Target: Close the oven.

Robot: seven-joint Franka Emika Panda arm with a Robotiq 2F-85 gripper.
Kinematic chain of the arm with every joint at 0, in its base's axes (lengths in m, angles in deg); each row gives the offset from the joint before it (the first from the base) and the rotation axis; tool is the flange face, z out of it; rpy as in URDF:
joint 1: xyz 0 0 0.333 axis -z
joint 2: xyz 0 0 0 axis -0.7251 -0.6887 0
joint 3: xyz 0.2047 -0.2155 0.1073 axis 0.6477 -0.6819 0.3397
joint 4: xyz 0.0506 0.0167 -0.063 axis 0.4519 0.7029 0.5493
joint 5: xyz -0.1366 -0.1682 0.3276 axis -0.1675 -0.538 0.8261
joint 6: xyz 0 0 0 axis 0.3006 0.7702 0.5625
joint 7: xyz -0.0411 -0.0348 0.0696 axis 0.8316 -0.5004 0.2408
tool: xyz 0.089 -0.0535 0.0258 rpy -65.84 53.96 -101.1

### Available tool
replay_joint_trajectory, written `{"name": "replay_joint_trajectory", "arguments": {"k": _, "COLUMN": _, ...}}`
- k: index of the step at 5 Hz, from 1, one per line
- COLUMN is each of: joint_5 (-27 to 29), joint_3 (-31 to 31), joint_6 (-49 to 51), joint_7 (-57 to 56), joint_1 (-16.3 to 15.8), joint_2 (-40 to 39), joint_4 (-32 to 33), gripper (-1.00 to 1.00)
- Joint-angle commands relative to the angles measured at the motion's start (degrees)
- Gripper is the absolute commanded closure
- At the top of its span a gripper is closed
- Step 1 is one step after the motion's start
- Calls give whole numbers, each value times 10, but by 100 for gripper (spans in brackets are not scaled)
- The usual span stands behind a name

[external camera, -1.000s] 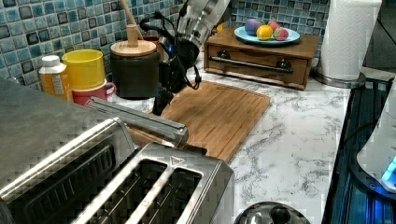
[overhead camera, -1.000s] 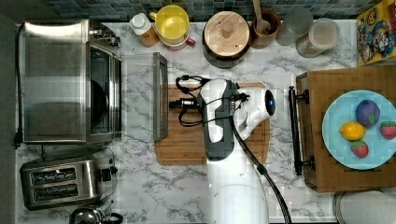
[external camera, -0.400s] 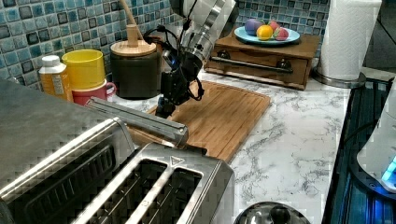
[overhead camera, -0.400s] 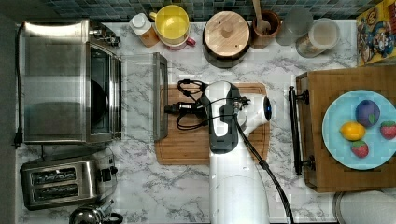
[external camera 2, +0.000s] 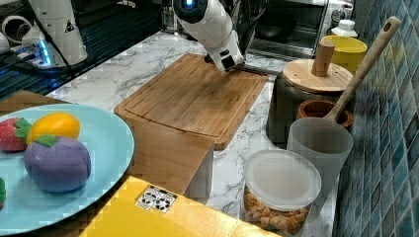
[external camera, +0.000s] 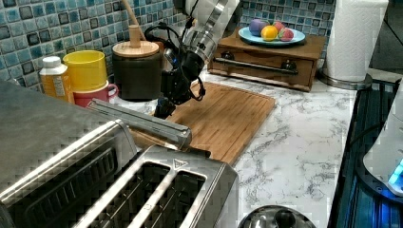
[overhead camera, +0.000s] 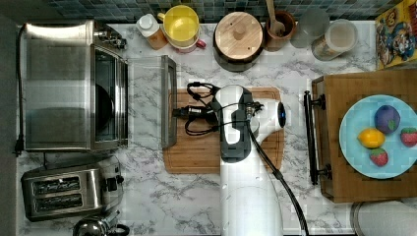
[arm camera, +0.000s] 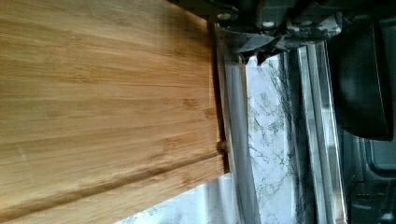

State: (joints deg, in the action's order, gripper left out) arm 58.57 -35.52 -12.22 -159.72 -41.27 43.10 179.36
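One gripper [overhead camera: 178, 112] beside the oven [overhead camera: 74, 86] door's steel handle [overhead camera: 170, 101].

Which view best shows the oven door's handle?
The top view: the oven door's handle runs its whole length beside the cutting board, the hand at it. The left view shows the bar foreshortened behind the toaster; the wrist view shows part.

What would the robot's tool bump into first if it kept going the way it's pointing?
Most likely the handle of the open oven door. In the top view the tool points toward that view's left and sits right at the bar, though height is hard to judge.
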Motion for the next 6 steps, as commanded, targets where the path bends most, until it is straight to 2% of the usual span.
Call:
{"name": "replay_joint_trajectory", "arguments": {"k": 1, "joint_5": 12, "joint_3": 29, "joint_6": 15, "joint_7": 13, "joint_1": -19, "joint_2": 21, "joint_4": -73, "gripper": 100}}
{"name": "replay_joint_trajectory", "arguments": {"k": 3, "joint_5": -19, "joint_3": 30, "joint_6": 6, "joint_7": 45, "joint_1": -49, "joint_2": -37, "joint_4": -108, "gripper": 100}}
{"name": "replay_joint_trajectory", "arguments": {"k": 4, "joint_5": -13, "joint_3": 37, "joint_6": 15, "joint_7": 33, "joint_1": -48, "joint_2": -54, "joint_4": -115, "gripper": 100}}
{"name": "replay_joint_trajectory", "arguments": {"k": 5, "joint_5": -6, "joint_3": 52, "joint_6": 14, "joint_7": 24, "joint_1": -38, "joint_2": -41, "joint_4": -103, "gripper": 100}}
{"name": "replay_joint_trajectory", "arguments": {"k": 6, "joint_5": -5, "joint_3": 57, "joint_6": 1, "joint_7": 30, "joint_1": -45, "joint_2": 4, "joint_4": -81, "gripper": 100}}
